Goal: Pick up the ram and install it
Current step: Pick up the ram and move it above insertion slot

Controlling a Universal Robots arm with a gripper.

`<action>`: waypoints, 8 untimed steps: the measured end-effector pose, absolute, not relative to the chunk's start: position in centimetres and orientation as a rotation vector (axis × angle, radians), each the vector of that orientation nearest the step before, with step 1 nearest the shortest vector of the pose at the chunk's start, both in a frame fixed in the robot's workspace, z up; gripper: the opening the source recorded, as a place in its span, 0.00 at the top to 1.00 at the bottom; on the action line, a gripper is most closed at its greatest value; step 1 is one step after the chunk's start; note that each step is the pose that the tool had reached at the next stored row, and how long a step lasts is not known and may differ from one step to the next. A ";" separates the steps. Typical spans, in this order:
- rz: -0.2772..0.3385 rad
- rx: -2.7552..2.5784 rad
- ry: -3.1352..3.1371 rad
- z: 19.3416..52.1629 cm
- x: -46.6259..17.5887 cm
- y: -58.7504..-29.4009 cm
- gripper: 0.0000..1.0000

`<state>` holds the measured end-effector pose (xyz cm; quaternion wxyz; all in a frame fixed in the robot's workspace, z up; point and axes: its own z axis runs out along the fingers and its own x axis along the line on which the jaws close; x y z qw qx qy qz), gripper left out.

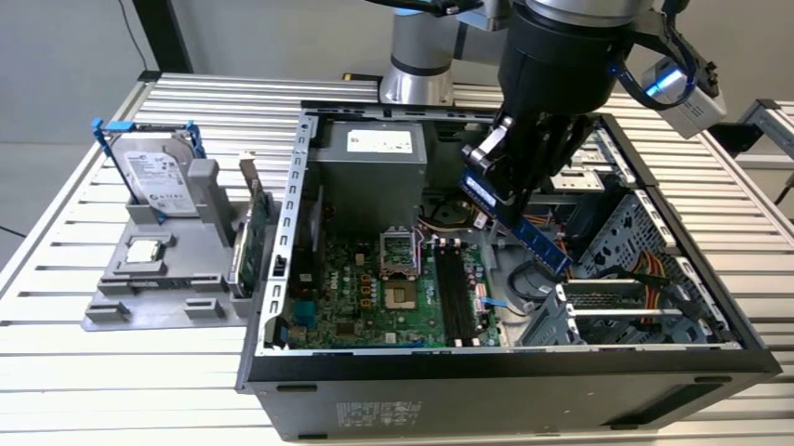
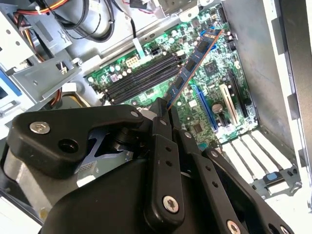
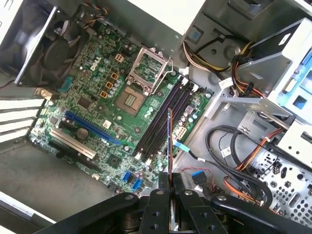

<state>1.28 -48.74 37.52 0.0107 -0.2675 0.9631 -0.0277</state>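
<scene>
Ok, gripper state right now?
Gripper: closed on the ram, holding it above the motherboard.

Matt tool (image 3: 169,179), PCB ram (image 2: 191,67) (case (image 1: 293,186): dull sheet metal).

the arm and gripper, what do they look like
The arm is a silver-grey tube that ends in a bulky black wrist section. A black cable loops beside a pale boxy camera mounted there. The gripper is matte black, built of flat hinged link bars with round silver screws at the pivots.
</scene>
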 end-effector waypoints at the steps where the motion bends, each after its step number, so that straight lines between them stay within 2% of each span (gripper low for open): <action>1: -0.086 -0.834 3.006 37.5 1.3 -48.7 1.00; 8: -0.086 -0.833 3.006 37.5 1.3 -48.7 1.00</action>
